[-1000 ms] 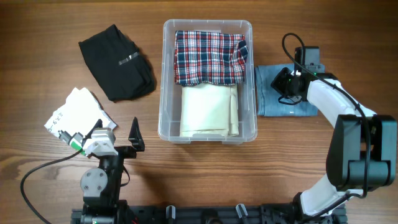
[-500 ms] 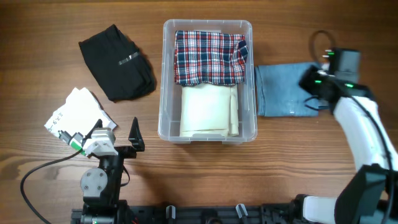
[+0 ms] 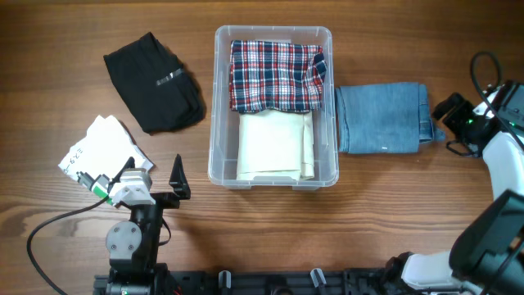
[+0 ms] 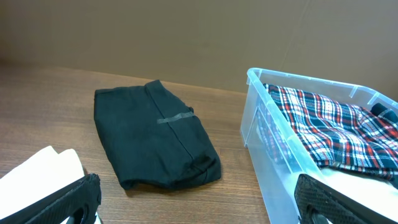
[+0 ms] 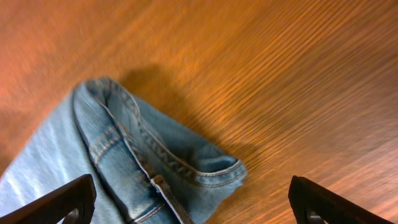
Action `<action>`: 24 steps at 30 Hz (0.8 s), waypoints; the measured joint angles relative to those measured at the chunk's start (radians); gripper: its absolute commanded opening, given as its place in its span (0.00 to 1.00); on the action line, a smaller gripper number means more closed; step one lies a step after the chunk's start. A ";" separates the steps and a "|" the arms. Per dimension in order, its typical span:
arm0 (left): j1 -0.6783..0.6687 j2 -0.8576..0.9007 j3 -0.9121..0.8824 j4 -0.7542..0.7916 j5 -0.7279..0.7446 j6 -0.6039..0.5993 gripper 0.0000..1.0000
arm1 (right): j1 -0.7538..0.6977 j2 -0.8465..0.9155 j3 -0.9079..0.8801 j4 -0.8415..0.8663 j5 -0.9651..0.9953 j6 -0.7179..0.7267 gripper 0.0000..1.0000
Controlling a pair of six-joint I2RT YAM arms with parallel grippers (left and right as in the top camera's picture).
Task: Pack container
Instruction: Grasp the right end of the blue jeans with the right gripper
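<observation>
Right gripper (image 5: 189,199) jaws wide apart, empty. Folded blue denim jeans (image 3: 381,119) lie just ahead of them, against the clear plastic container (image 3: 274,30). Denim is soft, heavyish and will droop, so I'd pinch the thick stitched edge nearest the jaws. Left gripper (image 3: 178,180) jaws apart, empty.

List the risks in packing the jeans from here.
1. The right gripper is open near the hem end of the folded jeans; pinching only that hem could unfold them on lifting.
2. The clear container already holds a plaid shirt and cream cloth covering its floor, so the jeans must stack on top and may catch the rim.
</observation>
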 measured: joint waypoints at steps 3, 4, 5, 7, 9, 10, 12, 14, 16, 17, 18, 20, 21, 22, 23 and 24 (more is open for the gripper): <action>0.000 0.000 0.000 0.000 0.000 0.000 1.00 | 0.000 0.079 0.000 0.006 -0.053 -0.021 1.00; 0.000 0.000 0.000 0.000 0.000 0.000 1.00 | 0.000 0.107 0.000 0.007 -0.076 -0.027 1.00; 0.000 0.000 0.000 0.000 0.000 0.000 1.00 | 0.000 0.143 0.000 0.010 -0.113 -0.039 1.00; 0.000 0.000 0.000 0.000 0.000 0.000 1.00 | 0.000 0.179 0.000 0.010 -0.159 -0.050 1.00; 0.000 0.000 0.000 0.000 0.000 0.000 1.00 | -0.003 0.182 0.002 0.009 -0.183 -0.058 0.96; 0.000 0.000 0.000 0.000 0.000 0.000 1.00 | -0.005 0.182 0.002 0.008 -0.201 -0.068 0.95; 0.000 0.000 0.000 0.000 0.000 0.000 1.00 | -0.006 0.186 0.001 0.004 -0.250 -0.092 0.86; 0.000 0.000 0.000 0.000 0.000 0.000 1.00 | -0.006 0.192 0.001 0.003 -0.303 -0.119 0.73; 0.000 0.000 0.000 0.000 0.000 0.000 1.00 | -0.005 0.196 0.001 0.003 -0.354 -0.151 0.68; 0.000 0.000 0.000 0.000 0.000 0.000 1.00 | -0.005 0.196 0.001 0.003 -0.368 -0.161 0.66; 0.000 0.000 0.000 0.000 0.000 0.000 1.00 | -0.005 0.196 0.001 0.003 -0.386 -0.172 0.65; 0.000 0.000 0.000 0.000 0.000 0.000 1.00 | -0.006 0.196 0.001 0.002 -0.400 -0.183 0.65; 0.000 0.000 0.000 0.000 0.000 0.000 1.00 | -0.006 0.196 0.001 0.002 -0.403 -0.187 0.65; 0.000 0.000 0.000 0.000 0.000 0.000 1.00 | -0.006 0.196 0.001 0.001 -0.406 -0.194 0.66; 0.000 0.000 0.000 0.000 0.000 0.000 1.00 | -0.006 0.196 0.001 0.001 -0.410 -0.202 0.69; 0.000 0.000 0.000 0.000 0.000 0.000 1.00 | -0.006 0.196 0.001 -0.001 -0.412 -0.209 0.73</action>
